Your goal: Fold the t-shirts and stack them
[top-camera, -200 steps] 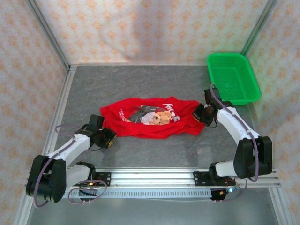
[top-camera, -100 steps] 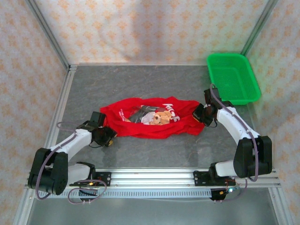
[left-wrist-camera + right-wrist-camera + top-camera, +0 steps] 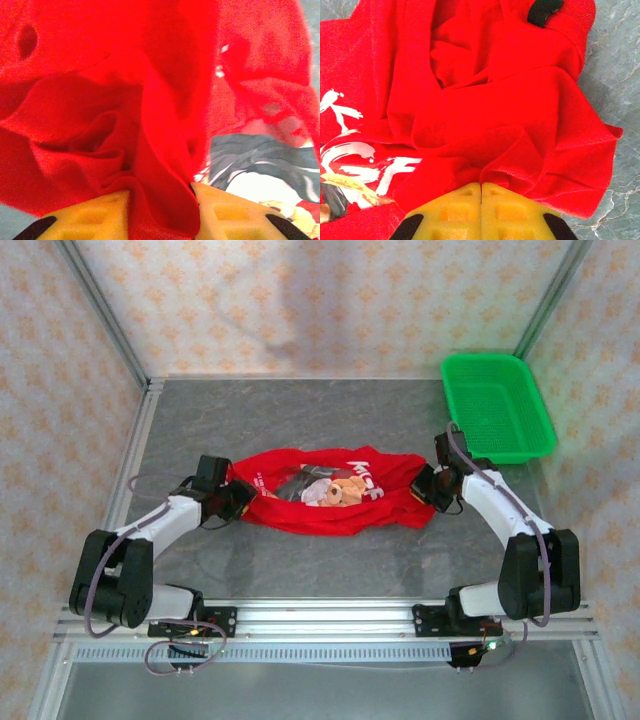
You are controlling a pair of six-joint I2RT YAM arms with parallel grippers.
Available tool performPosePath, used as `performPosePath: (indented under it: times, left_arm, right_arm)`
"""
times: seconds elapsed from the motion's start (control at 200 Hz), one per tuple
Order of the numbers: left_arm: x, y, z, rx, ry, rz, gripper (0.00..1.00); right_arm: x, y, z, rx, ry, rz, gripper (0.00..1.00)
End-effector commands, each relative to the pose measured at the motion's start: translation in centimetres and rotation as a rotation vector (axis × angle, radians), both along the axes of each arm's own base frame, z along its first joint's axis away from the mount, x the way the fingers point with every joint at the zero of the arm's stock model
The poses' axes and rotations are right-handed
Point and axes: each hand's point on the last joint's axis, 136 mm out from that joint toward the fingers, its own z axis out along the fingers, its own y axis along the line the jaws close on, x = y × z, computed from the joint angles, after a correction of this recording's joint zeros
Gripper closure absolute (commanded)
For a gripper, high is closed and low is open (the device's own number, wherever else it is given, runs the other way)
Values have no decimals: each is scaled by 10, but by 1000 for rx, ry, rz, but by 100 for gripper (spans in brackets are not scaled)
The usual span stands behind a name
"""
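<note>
T-shirt (image 3: pixel 320 495) sits crumpled, print up, mid-frame on tabletop (image 3: pixel 300 420). Left claw (image 3: pixel 240 500) is closing on a bunched fold at its left edge; right claw (image 3: pixel 424 488) is clenched on its right edge. Nothing folded or stacked yet. By my read, spreading, folding and stacking all remain.

The left arm (image 3: pixel 160 525) reaches low from the lower left of the overhead frame toward centre. Its pincer (image 3: pixel 232 502) has its yellow fingers (image 3: pixel 95 215) closing on a thick fold of the t-shirt (image 3: pixel 290 512). The right arm (image 3: pixel 500 505) arches up from lower right, its pincer (image 3: pixel 428 487) right of centre with fingers (image 3: pixel 510 210) pressed together on gathered cloth.
</note>
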Motion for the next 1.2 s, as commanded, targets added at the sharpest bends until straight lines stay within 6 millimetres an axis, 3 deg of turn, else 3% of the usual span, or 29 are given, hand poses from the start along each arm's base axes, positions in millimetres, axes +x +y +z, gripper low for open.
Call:
performPosePath:
  times: [0.0, 0.305, 0.555, 0.651, 0.891, 1.086, 1.111, 1.196]
  left_arm:
    - [4, -1, -3, 15, -21, -26, 71]
    - [-16, 5, 3, 59, 3, -49, 99]
    - [-35, 17, 21, 104, 9, -46, 100]
    - [-39, 21, 48, 130, -25, -53, 100]
    - [-39, 33, 134, 201, -160, -68, 100]
    - [-39, 39, 177, 222, -242, -49, 100]
    - [-39, 40, 182, 225, -251, -45, 100]
    - [-41, 43, 192, 241, -274, -34, 100]
  right_arm:
    - [-5, -2, -4, -6, 4, 7, 100]
    - [-5, -4, -3, -17, -5, 6, 100]
    - [3, -5, 15, -21, -50, -6, 100]
    - [9, -3, 36, -6, -103, -9, 100]
    - [29, 0, 112, 27, -296, -8, 100]
    - [31, 5, 154, 61, -371, -4, 100]
    - [26, 4, 167, 63, -405, -1, 100]
    - [20, 5, 179, 65, -420, 14, 100]
